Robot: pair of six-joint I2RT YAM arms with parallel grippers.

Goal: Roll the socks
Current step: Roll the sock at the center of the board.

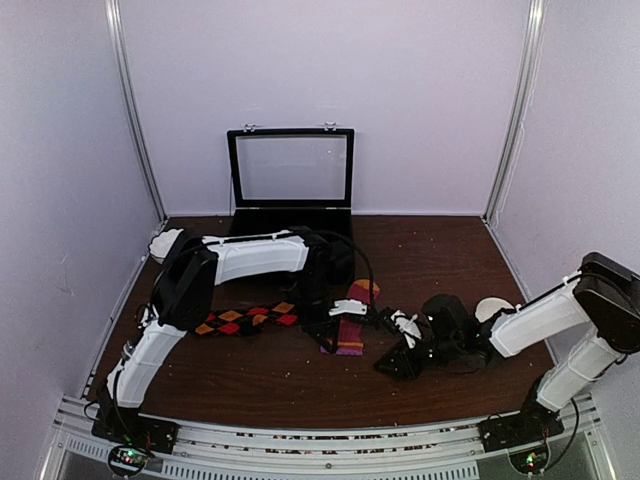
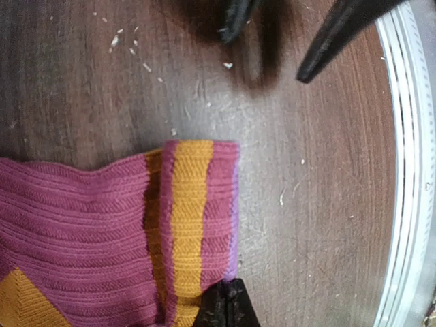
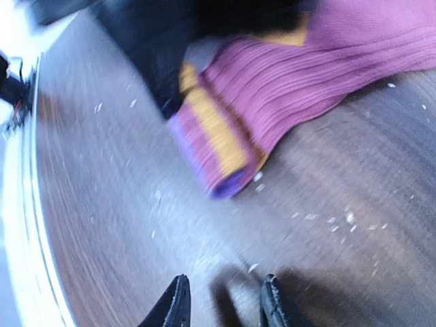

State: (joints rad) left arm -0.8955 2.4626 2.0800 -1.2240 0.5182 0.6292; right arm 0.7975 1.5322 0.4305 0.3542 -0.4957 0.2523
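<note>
The pink sock lies mid-table, its near end folded into a short roll with an orange stripe and purple edge. My left gripper is shut, its tips pinched on the corner of that rolled end. The black argyle sock lies flat to the left, partly under the left arm. My right gripper stands open just right of the roll, low over bare table with nothing between its fingers.
An open black case with a clear lid stands at the back wall. A white object sits at the back left, another by the right arm. The metal rail runs along the near edge.
</note>
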